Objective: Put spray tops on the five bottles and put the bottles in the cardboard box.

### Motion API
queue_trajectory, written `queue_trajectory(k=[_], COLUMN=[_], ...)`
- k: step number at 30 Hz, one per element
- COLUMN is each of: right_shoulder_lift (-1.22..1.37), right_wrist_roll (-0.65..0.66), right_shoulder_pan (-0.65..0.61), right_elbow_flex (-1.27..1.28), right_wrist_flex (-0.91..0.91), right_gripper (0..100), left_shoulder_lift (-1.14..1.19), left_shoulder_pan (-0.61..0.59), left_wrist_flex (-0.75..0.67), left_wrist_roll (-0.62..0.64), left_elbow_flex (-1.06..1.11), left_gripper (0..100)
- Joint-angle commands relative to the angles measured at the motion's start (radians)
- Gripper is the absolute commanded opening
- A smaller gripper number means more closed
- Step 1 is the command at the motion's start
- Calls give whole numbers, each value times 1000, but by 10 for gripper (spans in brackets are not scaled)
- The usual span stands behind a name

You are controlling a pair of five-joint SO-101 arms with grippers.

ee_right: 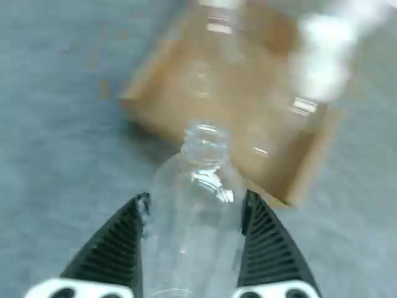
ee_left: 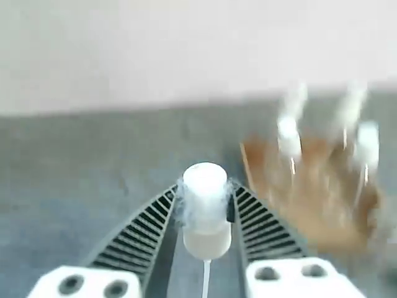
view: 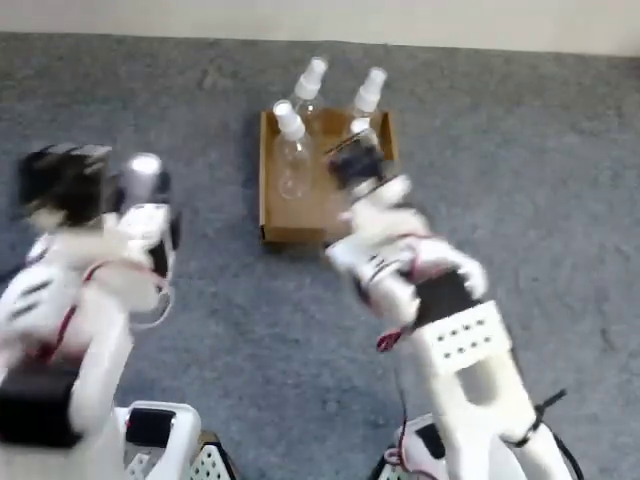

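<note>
Left fingers (ee_left: 146,233) pinch a white spray top (ee_left: 205,205); right fingers (ee_right: 118,242) pinch a clear, uncapped bottle (ee_right: 197,198).

The table covering (view: 200,90) is grey, matt cloth with a rough, felt-like nap. The cardboard box (view: 268,190) is plain brown board with a dull finish. The bottle (ee_right: 195,211) in the right gripper (ee_right: 196,200) is clear, glossy plastic that catches bright highlights, and the capped bottles (view: 293,165) in the box look the same. The spray top (ee_left: 205,211) in the left gripper (ee_left: 205,192) is white plastic, probably smooth, though blur softens it. The fingers (ee_left: 139,239) are black, matt, ribbed plastic. The arm housings (view: 470,380) are smooth white plastic with a slight sheen.
</note>
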Motion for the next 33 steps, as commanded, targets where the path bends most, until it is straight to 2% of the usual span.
queue_trajectory(k=[1,6,11,14,19,26,33], right_shoulder_lift=[-35,-36,-36,-36,-36,-36,-38], right_wrist_roll=[-12,-8,-31,-123,-132,-130,-132], right_shoulder_pan=[-147,-259,-305,-318,-329,-407,-406], right_elbow_flex=[62,154,217,302,407,444,446], right_wrist_flex=[-108,-188,-325,-478,-653,-723,-723], right_gripper=[4,4,4,4,4,4,4], left_shoulder_lift=[-101,-160,-179,-177,-177,-177,-177], left_shoulder_pan=[-53,-50,-50,-39,5,22,21], left_wrist_flex=[-92,-140,-138,-140,-141,-232,-239], left_wrist_roll=[132,278,344,350,350,348,345], left_elbow_flex=[-59,-54,-24,1,41,130,189], left_gripper=[3,4,4,4,4,4,4])
